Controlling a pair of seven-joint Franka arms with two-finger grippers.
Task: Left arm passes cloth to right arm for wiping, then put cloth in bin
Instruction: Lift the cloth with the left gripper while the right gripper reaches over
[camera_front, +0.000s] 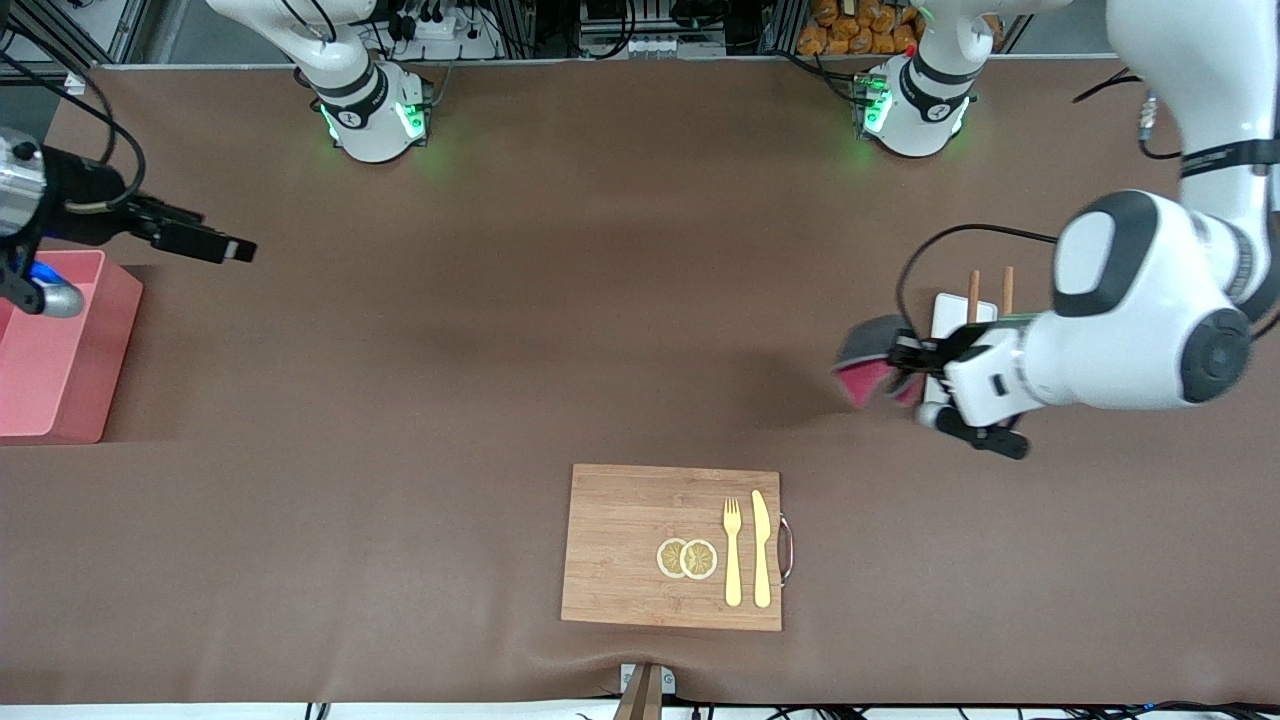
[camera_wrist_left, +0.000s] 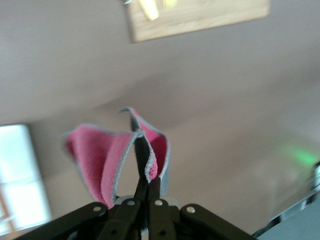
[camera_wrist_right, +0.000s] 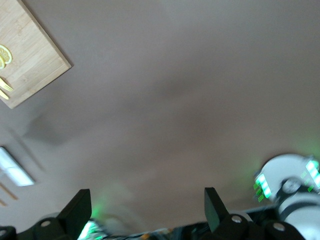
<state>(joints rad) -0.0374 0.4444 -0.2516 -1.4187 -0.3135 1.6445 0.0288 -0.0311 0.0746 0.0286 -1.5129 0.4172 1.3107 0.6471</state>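
My left gripper is shut on the cloth and holds it up over the brown table mat, beside the white tray. The cloth hangs folded, grey outside and crimson-pink inside; in the left wrist view the cloth is pinched between the closed black fingers. My right gripper is open and empty, held in the air just past the salmon-pink bin at the right arm's end of the table. In the right wrist view its two black fingertips stand wide apart over bare mat.
A white tray with wooden chopsticks lies under my left arm. A wooden cutting board near the front camera carries lemon slices, a yellow fork and a yellow knife.
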